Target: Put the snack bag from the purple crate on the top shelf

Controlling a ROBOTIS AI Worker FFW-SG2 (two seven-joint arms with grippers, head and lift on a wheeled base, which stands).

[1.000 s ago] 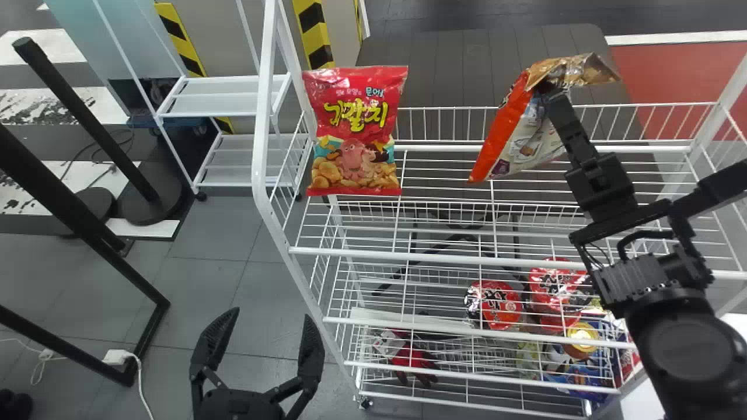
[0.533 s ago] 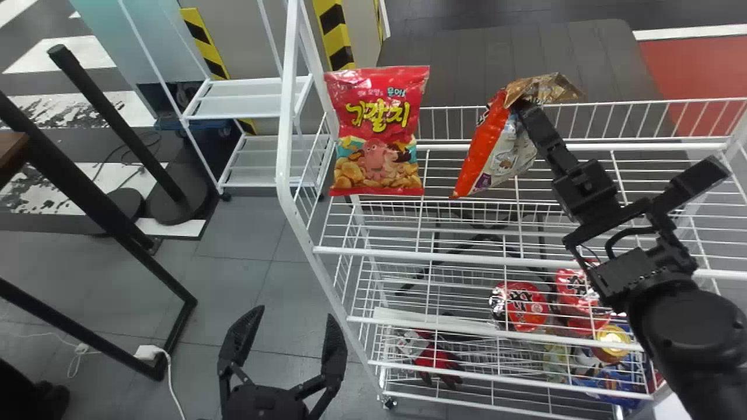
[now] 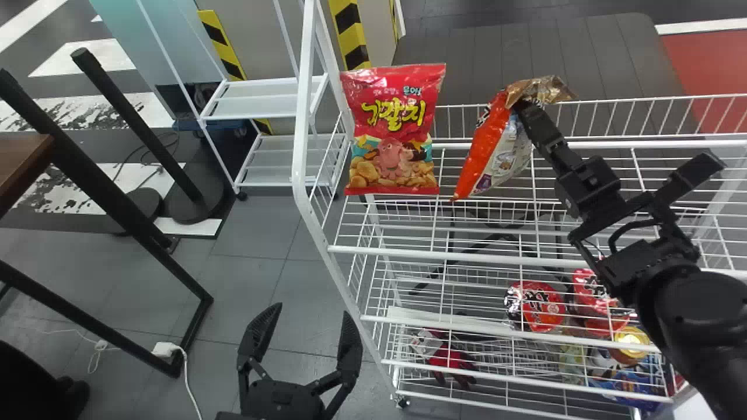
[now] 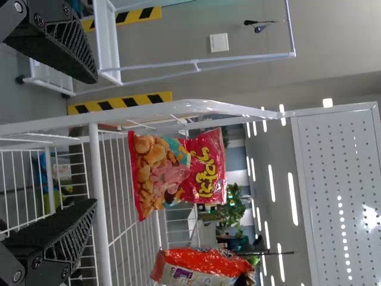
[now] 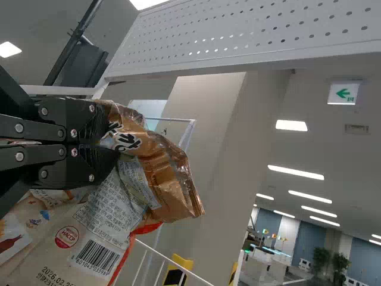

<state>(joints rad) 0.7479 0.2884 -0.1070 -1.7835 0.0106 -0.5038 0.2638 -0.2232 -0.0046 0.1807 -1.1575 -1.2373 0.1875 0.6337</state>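
Observation:
My right gripper [image 3: 521, 107] holds the orange snack bag [image 3: 486, 153] by its crumpled golden top, over the rack's top shelf [image 3: 525, 255]. In the right wrist view the fingers of my right gripper [image 5: 113, 140] are closed on the snack bag [image 5: 95, 232]. A red snack bag [image 3: 392, 129] stands upright at the shelf's left end, with a gap between it and the orange one. Low in front of the rack's left side, my left gripper [image 3: 309, 332] is spread open and holds nothing; in its wrist view the left gripper [image 4: 95, 140] faces the red bag [image 4: 178, 173].
Red-lidded cups [image 3: 543, 306] and other packages lie on lower shelves. A white side post [image 3: 300, 146] rises at the rack's left end. Farther left are a black table frame [image 3: 117, 204], a black post [image 3: 137, 125] and a smaller white rack [image 3: 265, 99].
The head view has shifted, so the rack and red bag appear farther right. My right gripper has brought the orange bag left, closer to the red bag, and slightly lower.

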